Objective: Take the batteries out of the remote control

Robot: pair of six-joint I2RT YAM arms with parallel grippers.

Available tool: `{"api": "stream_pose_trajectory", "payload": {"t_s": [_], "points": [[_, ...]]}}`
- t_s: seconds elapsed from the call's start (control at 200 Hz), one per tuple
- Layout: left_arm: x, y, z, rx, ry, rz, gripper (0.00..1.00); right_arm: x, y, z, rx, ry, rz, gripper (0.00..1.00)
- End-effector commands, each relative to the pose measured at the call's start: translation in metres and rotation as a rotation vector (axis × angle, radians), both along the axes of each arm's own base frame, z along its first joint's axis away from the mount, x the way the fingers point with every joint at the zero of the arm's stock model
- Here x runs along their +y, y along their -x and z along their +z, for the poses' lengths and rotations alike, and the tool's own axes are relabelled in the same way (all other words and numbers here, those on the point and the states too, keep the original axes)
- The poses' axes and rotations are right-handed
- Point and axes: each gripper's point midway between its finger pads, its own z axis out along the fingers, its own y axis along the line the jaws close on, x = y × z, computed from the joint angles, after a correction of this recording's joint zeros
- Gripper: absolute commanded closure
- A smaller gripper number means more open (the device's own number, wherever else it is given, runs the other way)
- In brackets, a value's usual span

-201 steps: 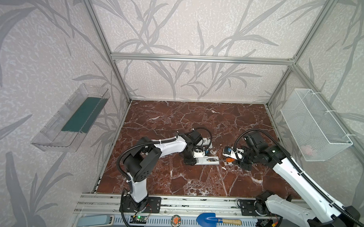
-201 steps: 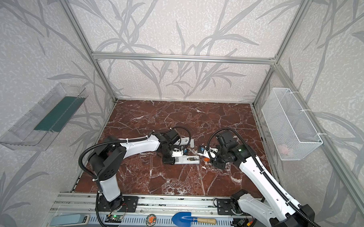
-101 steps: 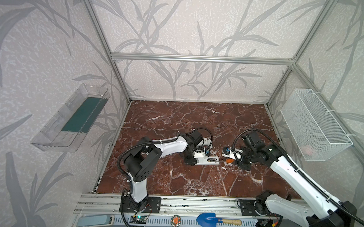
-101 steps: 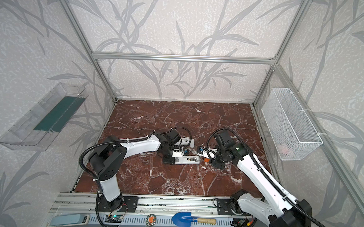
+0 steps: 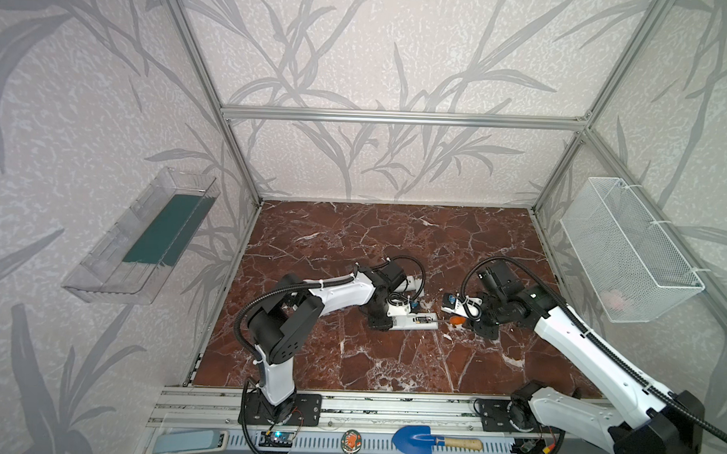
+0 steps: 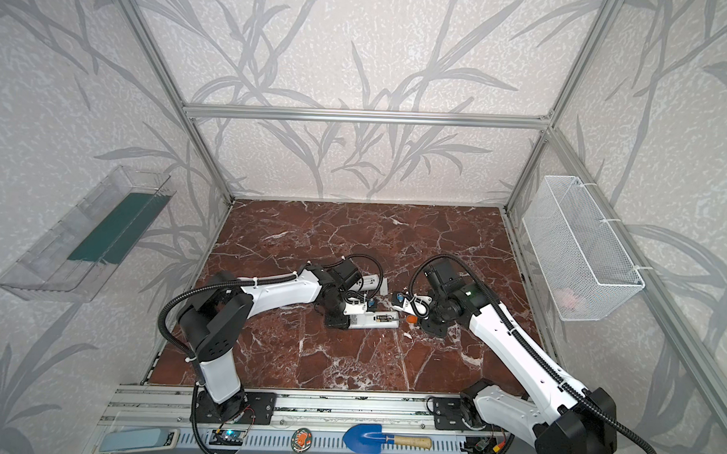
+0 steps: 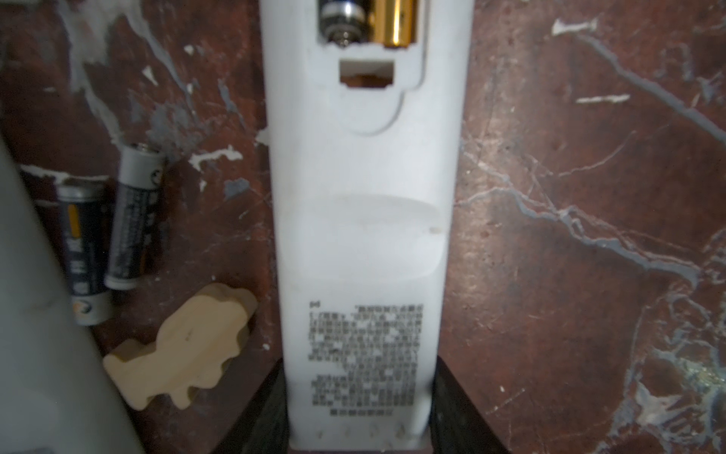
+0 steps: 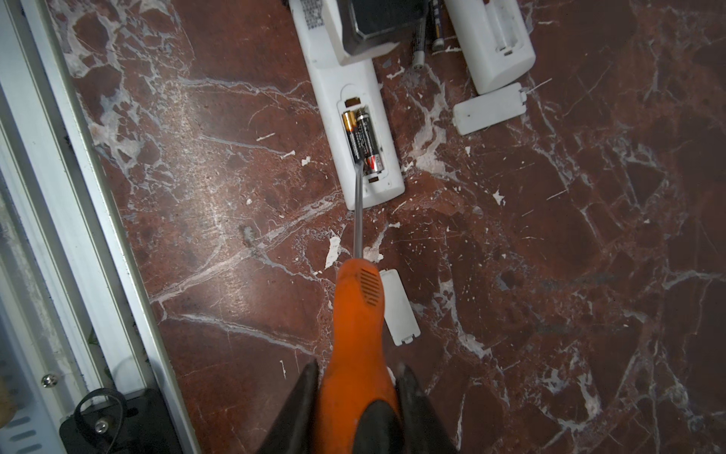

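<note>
Left gripper [image 7: 359, 416] pinching left end of remote control [image 7: 361, 236], flat on table [image 8: 550, 236] centre; right gripper [image 8: 357, 377] clamped on orange screwdriver [image 8: 357, 306], reaching in from right. Two batteries [image 8: 362, 141] seated in open bay at right end; blade tip at nearer one's end. Lever up gently, hold left clamp firm against sliding; cell may spring out. Far side: two loose cells [image 7: 131, 220], wooden block [image 7: 184, 346], second remote [image 8: 495, 43], cover [image 8: 489, 108]. Another cover [image 8: 398, 306] just beside handle; nothing blocks blade

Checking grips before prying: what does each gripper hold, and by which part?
The left gripper holds the remote by its printed end, away from the open battery bay. The right gripper holds the screwdriver by its orange handle.
</note>
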Motion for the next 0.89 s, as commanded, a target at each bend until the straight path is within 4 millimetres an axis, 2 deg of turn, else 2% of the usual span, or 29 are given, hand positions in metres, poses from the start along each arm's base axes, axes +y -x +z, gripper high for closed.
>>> {"api": "stream_pose_trajectory", "payload": {"t_s": [0.0,0.475,0.89], "points": [[0.014,0.021,-0.010,0.075,-0.073,-0.043,0.72,0.002,-0.008,0.014,-0.037,-0.003,-0.004,1.00],[0.014,0.022,-0.009,0.062,-0.084,-0.047,0.75,-0.005,-0.001,0.006,-0.021,0.067,0.036,1.00],[0.011,0.016,-0.001,0.016,-0.091,-0.047,0.76,0.001,0.004,-0.002,0.005,0.107,0.101,1.00]]}}
